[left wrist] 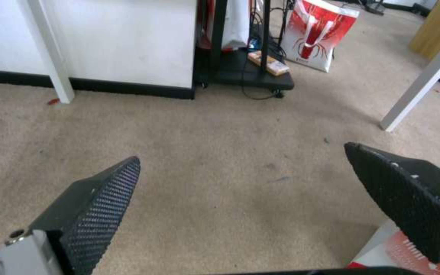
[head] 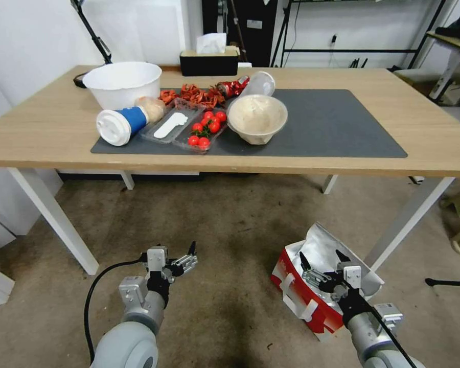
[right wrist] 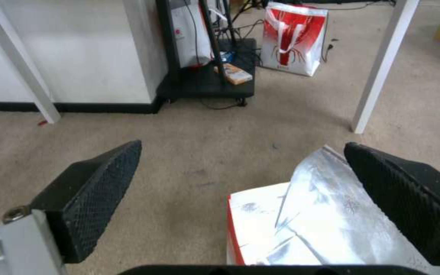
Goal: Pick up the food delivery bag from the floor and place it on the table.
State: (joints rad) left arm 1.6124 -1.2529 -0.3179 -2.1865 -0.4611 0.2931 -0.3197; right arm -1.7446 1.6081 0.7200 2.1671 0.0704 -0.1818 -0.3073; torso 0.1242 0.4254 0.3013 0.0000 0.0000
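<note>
Table (head: 342,87) ahead w/ mat & food clutter; floor (head: 230,225) below. Bag (head: 312,291) on floor by the right table leg, foil top open. My right gripper (head: 322,263) hangs just over it, fingers apart; left gripper (head: 179,255) over bare floor, fingers apart too. Risk: pinching loose foil, not a strap (head: 299,306) — bag could slip or tear. Right wrist view shows crumpled foil (right wrist: 327,214) up close, plus a second red bag (right wrist: 292,38) far off.

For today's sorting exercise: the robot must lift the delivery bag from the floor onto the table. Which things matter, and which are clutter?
Job: food delivery bag, floor, table, right gripper open above the bag.

Clutter: white bowl, tomatoes, blue cup, tissue box.
</note>
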